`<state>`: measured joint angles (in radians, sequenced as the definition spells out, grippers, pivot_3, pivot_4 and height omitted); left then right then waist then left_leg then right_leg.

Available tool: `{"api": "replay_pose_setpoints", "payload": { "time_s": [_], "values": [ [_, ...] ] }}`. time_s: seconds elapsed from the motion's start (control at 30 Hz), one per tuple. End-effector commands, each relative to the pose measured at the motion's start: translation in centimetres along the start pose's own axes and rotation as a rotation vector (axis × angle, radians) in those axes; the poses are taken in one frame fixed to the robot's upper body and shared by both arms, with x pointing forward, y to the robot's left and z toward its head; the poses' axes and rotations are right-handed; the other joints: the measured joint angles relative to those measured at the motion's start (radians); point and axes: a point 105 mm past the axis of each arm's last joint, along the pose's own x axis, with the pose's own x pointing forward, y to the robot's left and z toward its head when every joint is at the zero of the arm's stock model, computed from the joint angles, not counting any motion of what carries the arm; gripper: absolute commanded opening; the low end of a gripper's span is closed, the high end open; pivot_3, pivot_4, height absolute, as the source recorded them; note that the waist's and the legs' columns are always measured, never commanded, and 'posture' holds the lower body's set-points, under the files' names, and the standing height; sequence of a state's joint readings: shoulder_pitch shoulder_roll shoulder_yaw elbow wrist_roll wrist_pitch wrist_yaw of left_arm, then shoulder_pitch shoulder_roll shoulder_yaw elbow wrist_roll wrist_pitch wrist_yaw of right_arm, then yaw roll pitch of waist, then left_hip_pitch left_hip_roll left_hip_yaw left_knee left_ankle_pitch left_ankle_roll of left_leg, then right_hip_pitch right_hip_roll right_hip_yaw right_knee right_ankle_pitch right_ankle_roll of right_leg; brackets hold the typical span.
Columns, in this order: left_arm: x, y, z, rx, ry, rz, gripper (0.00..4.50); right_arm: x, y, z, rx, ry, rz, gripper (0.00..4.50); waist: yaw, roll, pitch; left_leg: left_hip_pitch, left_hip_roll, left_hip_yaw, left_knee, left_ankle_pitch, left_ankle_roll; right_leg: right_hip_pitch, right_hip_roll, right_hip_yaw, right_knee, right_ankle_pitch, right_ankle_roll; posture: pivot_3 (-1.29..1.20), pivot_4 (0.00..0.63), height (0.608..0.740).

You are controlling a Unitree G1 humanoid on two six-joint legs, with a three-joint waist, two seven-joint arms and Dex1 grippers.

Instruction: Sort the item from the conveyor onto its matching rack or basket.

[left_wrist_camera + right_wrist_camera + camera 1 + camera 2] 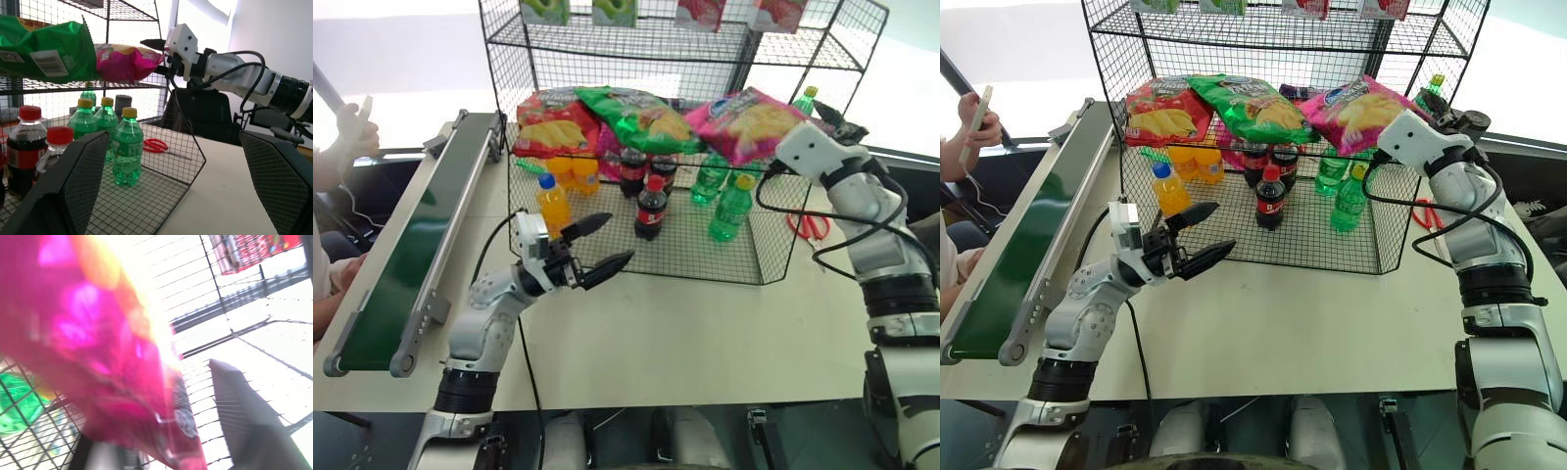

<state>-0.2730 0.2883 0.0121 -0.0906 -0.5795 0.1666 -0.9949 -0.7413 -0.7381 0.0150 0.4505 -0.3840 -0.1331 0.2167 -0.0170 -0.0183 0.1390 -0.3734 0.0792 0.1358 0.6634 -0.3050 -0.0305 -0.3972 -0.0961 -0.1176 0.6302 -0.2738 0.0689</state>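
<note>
From the head, the pink bag (749, 121) lay on the rack (705, 59) shelf beside the green bag (636, 117), the left claw (597, 245) gaping empty, while at the right wrist one finger (244, 416) stood apart from the bag, loosened.

Glossy plastic bag (751, 122), black wire rack (636, 44)
</note>
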Motion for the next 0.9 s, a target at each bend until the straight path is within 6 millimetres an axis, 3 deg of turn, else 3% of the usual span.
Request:
{"api": "replay_pose_setpoints", "payload": {
  "time_s": [0.03,0.3,0.5,0.77,0.87,0.9],
  "values": [
    [0.5,-0.6,0.5,0.037,-0.016,-0.022,4.5,0.1,-2.3,1.2,0.102,-0.019,0.005,4.35,0.001,0.0,0.0,0.0,0.0,0.0,0.0,0.0,0.0,0.0,0.0,0.0,0.0,0.0,0.0,0.0,0.15,0.726],
    [0.6,-0.5,0.3,0.043,-0.005,-0.013,4.5,-0.7,-2.9,1.7,0.202,0.0,0.102,4.43,0.004,0.0,0.0,0.0,0.0,-0.001,0.0,0.0,0.0,0.0,0.0,0.0,0.0,0.0,0.0,0.0,0.15,0.726],
    [0.6,-0.6,0.0,0.047,0.011,-0.015,4.5,-1.5,-2.5,3.3,0.346,-0.058,0.23,4.43,0.003,0.0,0.0,0.0,0.0,-0.001,0.0,-0.001,0.001,0.0,0.0,0.0,0.0,0.0,0.0,0.0,0.15,0.726],
    [0.8,-0.9,-0.1,0.057,0.021,-0.025,4.5,-1.6,-2.3,4.8,0.341,-0.16,0.244,4.43,0.003,0.0,0.0,0.0,0.0,-0.001,0.0,-0.001,0.002,0.0,0.0,-0.001,0.0,0.0,0.0,0.0,0.15,0.726],
    [0.7,-0.9,-0.1,0.055,0.023,-0.023,4.5,-1.7,-2.0,5.0,0.325,-0.182,0.249,3.75,0.003,0.0,0.0,0.0,0.0,-0.001,0.0,-0.001,0.002,0.0,0.0,-0.001,0.0,0.0,0.0,0.0,0.15,0.726],
    [0.7,-0.9,-0.1,0.055,0.023,-0.022,4.5,-1.7,-2.0,5.1,0.324,-0.191,0.253,3.28,0.003,0.0,0.0,0.0,0.0,-0.001,0.0,-0.001,0.002,0.0,0.0,-0.001,0.0,0.0,0.0,0.0,0.15,0.726]
  ]
}}
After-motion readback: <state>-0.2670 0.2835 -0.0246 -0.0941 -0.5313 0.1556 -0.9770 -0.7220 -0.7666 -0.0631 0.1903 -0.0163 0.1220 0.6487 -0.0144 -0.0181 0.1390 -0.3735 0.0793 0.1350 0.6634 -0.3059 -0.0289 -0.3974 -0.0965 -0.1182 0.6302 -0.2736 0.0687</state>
